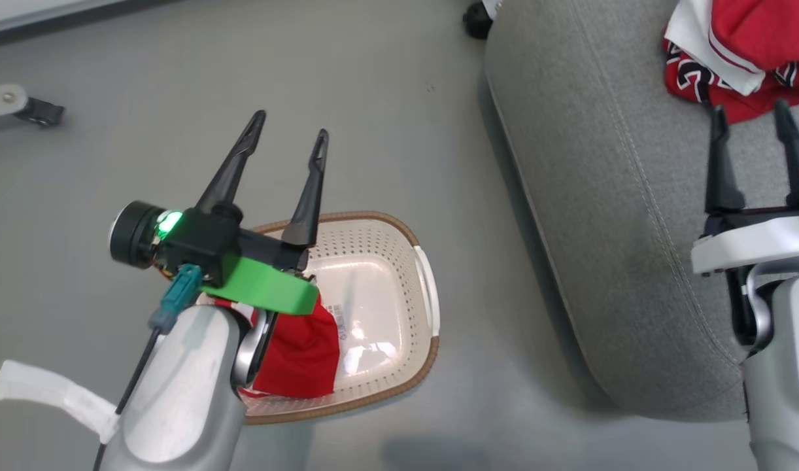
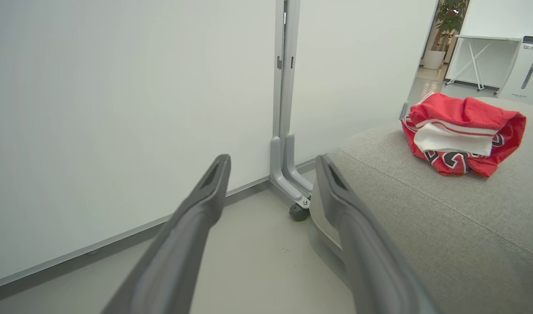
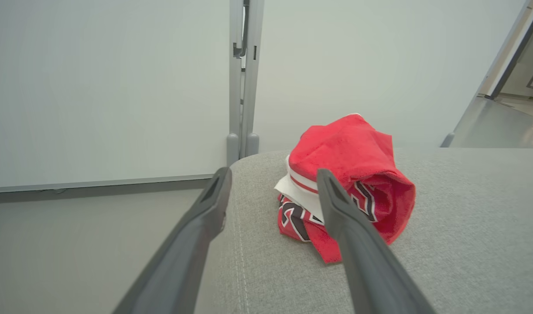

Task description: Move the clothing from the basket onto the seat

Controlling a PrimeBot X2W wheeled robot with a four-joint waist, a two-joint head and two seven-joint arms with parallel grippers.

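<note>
- My left hand (image 1: 291, 124) hangs above the far-left corner of the basket (image 1: 399, 226). Its two dark fingers are spread wide apart and grip nothing.
- In the left wrist view, the left hand (image 2: 271, 159) points toward a pale partition wall (image 2: 118, 109), with bare floor (image 2: 249, 261) between the fingers.
- My right hand (image 1: 749, 108) is over the seat (image 1: 602, 196), fingers likewise fully parted and empty.
- A crumpled garment (image 1: 746, 39), red with a white panel, thin stripes and black-and-white lettering, lies on the seat just past the right fingertips. I cannot tell whether the tips touch it.
- In the right wrist view, the right hand (image 3: 273, 172) frames that crumpled garment (image 3: 353, 152), which sits heaped near the seat's (image 3: 467, 218) far edge. One finger crosses in front of it.
- The left wrist view shows the same crumpled garment (image 2: 462, 131) resting on top of the grey seat (image 2: 445, 226), well away from the left fingers.
- A second garment (image 1: 301, 353), plain red from what I see, lies inside the basket at its near-left end, partly hidden under my left forearm.
- The basket stands on the grey floor (image 1: 373, 98) beside the seat, apart from it. A barcode sticker (image 1: 339, 313) shows on its pale bottom.
</note>
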